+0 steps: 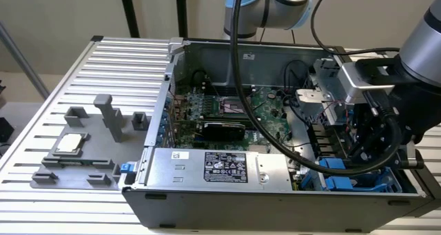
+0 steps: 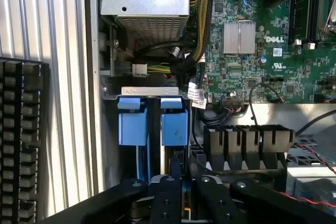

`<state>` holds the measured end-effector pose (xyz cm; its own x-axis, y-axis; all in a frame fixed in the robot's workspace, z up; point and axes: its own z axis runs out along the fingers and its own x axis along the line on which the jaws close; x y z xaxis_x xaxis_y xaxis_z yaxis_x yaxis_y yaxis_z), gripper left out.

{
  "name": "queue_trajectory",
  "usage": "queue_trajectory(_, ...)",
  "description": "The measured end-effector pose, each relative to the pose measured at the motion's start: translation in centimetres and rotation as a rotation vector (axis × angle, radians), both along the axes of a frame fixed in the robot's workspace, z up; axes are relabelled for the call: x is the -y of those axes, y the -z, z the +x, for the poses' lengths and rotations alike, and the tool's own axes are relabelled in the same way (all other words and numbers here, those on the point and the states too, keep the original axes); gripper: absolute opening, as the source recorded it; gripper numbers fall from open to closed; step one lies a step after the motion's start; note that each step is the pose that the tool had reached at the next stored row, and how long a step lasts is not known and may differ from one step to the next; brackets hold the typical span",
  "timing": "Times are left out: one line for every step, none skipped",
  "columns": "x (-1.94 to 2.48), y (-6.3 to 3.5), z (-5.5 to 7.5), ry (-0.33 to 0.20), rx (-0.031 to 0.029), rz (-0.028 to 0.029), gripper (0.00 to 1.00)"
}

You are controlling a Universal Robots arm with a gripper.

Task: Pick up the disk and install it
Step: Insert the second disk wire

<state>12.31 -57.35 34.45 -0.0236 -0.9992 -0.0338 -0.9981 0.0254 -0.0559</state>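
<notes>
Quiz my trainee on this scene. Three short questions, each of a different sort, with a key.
1. True or false: the small silver chip lies on the grey fixture, outside the computer case.
2. The pincer is nearest to: A the chip, B the blue carriers, C the grey fixture.
3. Fill in: in the wrist view, ___ blue carriers stand side by side in the bay.

Key: 1 true; 2 B; 3 two.
</notes>
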Motion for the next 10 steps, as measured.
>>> queue_trajectory(0.00, -0.08, 0.00, 0.000, 0.0000, 0.0004, 0.00)
queue_trajectory(-0.01, -0.17, 0.00, 0.000, 0.0000, 0.0005, 0.00)
queue_trajectory(-0.01, -0.19, 0.00, 0.000, 0.0000, 0.0004, 0.00)
queue_trajectory(-0.01, -0.19, 0.00, 0.000, 0.0000, 0.0004, 0.00)
queue_trajectory(-0.02, -0.20, 0.00, 0.000, 0.0000, 0.0002, 0.00)
queue_trajectory(-0.01, -0.20, 0.00, 0.000, 0.0000, 0.0000, 0.00)
queue_trajectory(-0.02, -0.18, 0.00, 0.001, 0.0000, -0.0001, 0.00)
queue_trajectory(-0.02, -0.14, 0.00, 0.001, 0.0000, 0.0000, 0.00)
queue_trajectory(-0.02, -0.08, 0.00, 0.002, 0.0000, 0.0002, 0.00)
queue_trajectory(-0.01, -0.02, 0.00, 0.002, 0.0000, 0.0003, 0.00)
